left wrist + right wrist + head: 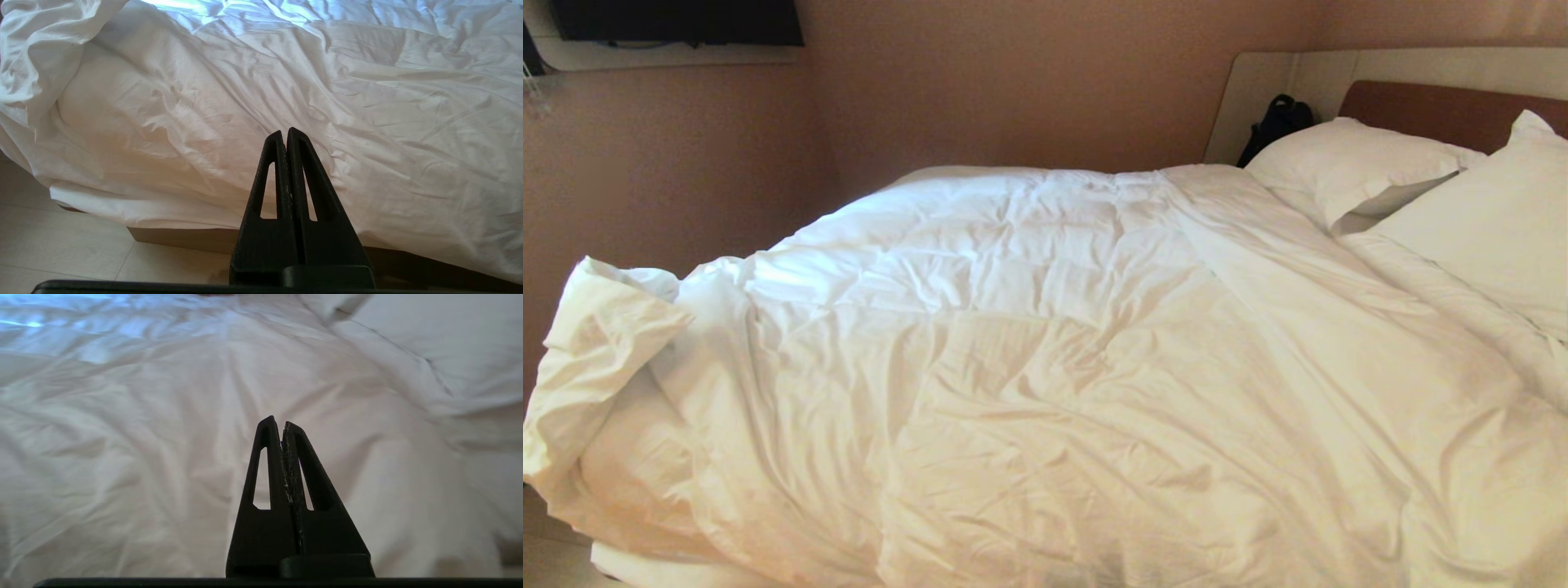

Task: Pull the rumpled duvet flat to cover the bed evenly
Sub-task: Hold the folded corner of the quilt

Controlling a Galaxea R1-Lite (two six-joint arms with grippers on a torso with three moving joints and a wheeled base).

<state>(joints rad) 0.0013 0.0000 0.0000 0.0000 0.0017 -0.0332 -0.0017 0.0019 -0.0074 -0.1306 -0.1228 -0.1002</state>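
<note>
Filling nearly the whole head view, the duvet (pixel 1045 367) lies spread over the bed (pixel 1445 110), wrinkled, with faint stitched squares. Bed base hidden from the head view; only the brown headboard panel in its beige surround shows, upper right, partly cut by the frame edge. Near left corner of the duvet is bunched and folded back on itself, left edge of frame. Two pillows (pixel 1347 167) upper right; the nearer one runs off the right edge. A dark object (pixel 1278 122) sits behind the far pillow against the surround; too hidden to identify. A dark screen (pixel 678 20) upper left, cropped by the top edge.

Neither arm appears in the head view.

Left wrist view: left gripper (pixel 284 132) centre-bottom, fingers pressed together, clenched on nothing, pointing at the duvet's hanging side above the floor (pixel 61 245). Not touching cloth as far as can be seen. A strip of the brown base shows beneath the duvet hem, lower centre.

Right wrist view: right gripper (pixel 278 422) centre-bottom, fingers closed tip to tip, nothing between them, aimed across the duvet top; view is soft, and a pillow edge blurs into the upper right.

No writing or labels legible anywhere.
</note>
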